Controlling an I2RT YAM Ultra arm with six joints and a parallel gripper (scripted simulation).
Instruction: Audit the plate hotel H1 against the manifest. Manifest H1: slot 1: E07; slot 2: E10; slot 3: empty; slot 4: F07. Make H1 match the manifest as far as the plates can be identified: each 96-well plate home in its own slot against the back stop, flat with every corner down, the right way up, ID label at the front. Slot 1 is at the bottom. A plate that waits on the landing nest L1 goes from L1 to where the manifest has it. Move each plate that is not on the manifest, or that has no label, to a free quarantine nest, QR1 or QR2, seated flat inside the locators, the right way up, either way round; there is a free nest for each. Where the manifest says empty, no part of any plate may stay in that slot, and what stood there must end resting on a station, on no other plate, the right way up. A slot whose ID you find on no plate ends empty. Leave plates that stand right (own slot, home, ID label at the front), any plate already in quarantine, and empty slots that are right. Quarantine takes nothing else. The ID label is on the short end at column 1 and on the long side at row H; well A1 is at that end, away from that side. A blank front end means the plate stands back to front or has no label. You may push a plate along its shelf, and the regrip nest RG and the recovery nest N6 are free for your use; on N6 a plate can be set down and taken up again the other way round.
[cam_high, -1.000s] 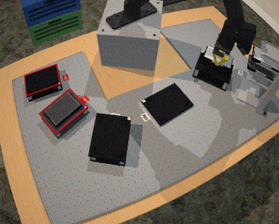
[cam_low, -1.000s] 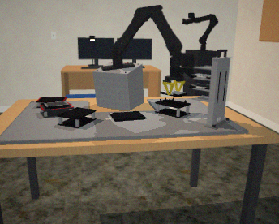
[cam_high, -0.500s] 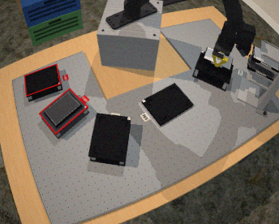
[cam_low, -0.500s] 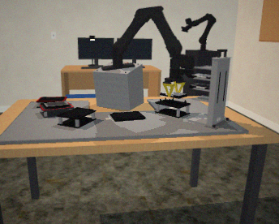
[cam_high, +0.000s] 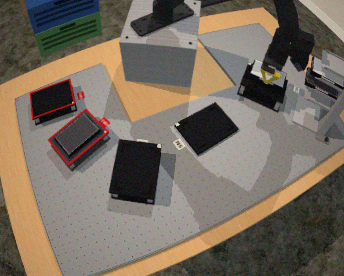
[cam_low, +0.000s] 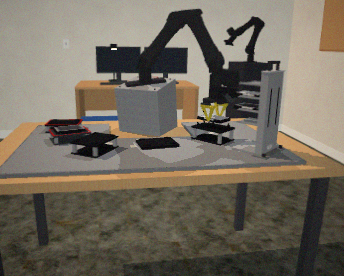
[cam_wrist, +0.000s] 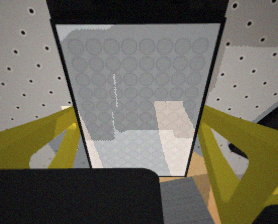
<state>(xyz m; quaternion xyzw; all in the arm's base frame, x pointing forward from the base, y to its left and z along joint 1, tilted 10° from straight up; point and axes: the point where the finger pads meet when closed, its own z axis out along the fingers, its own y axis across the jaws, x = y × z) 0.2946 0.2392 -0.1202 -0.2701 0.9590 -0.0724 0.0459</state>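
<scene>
My gripper (cam_high: 270, 76) (cam_low: 214, 111) (cam_wrist: 138, 111) is shut on a clear-topped, dark-edged plate (cam_low: 214, 119) (cam_wrist: 130, 75), one finger at each long side. The plate is level, just above a raised black nest (cam_high: 261, 96) (cam_low: 214, 129) beside the hotel. No ID label is readable on it. The hotel H1 (cam_high: 331, 117) (cam_low: 270, 115) stands at the right, with plates on several shelves; their IDs cannot be read. A dark grey plate (cam_high: 77, 134) sits on one red-rimmed quarantine nest (cam_high: 70, 164). The other red-rimmed nest (cam_high: 52, 99) shows no plate.
The low black nest N6 (cam_high: 206, 129) (cam_low: 157, 143) lies mid-table. Another raised black nest (cam_high: 135, 170) (cam_low: 95, 141) stands left of it, with no plate visible. The grey pedestal block (cam_high: 159, 62) (cam_low: 147, 107) is behind them. The hotel's tall side wall rises close beside the gripper.
</scene>
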